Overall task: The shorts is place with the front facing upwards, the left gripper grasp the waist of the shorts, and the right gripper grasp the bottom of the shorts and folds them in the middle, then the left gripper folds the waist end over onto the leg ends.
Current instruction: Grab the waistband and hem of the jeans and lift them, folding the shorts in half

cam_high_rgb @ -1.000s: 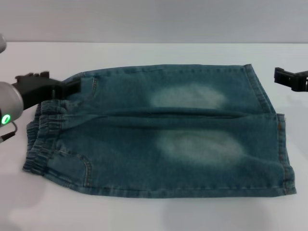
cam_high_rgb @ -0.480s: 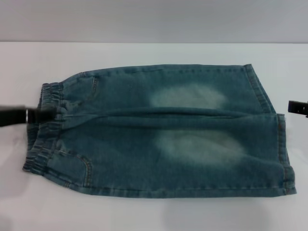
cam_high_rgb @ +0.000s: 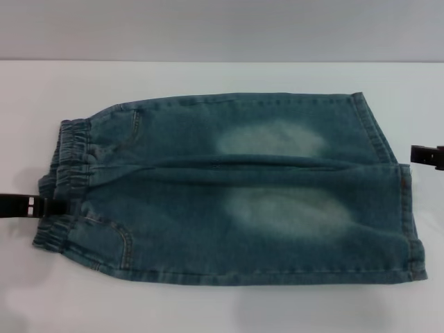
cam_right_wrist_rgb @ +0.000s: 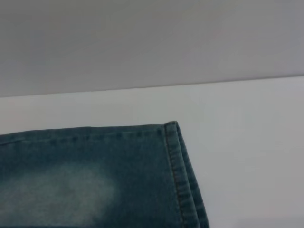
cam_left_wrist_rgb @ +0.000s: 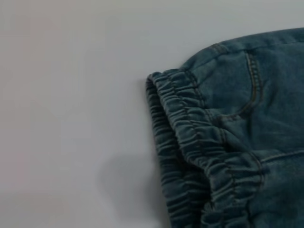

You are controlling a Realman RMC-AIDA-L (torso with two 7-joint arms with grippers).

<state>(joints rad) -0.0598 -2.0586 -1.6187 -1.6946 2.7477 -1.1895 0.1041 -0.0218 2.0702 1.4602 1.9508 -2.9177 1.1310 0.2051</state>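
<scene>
The blue denim shorts (cam_high_rgb: 229, 187) lie flat on the white table, front up, with pale faded patches on both thighs. The gathered waist of the shorts (cam_high_rgb: 66, 173) points to the left and the straight leg ends (cam_high_rgb: 406, 215) to the right. My left gripper (cam_high_rgb: 41, 206) shows as a thin black piece at the left edge, reaching the near part of the waistband. Only a small black part of my right gripper (cam_high_rgb: 424, 156) shows at the right edge, just off the hems. The left wrist view shows the ruffled waistband (cam_left_wrist_rgb: 190, 142); the right wrist view shows a far hem corner (cam_right_wrist_rgb: 178, 156).
The white table (cam_high_rgb: 208, 305) extends around the shorts on all sides, and its far edge meets a grey wall (cam_high_rgb: 222, 28). Nothing else lies on the surface.
The left arm pulled back out of the head view, and its gripper slid along the waistband toward the near side. The right gripper moved nearer and farther right, beside the hems.
</scene>
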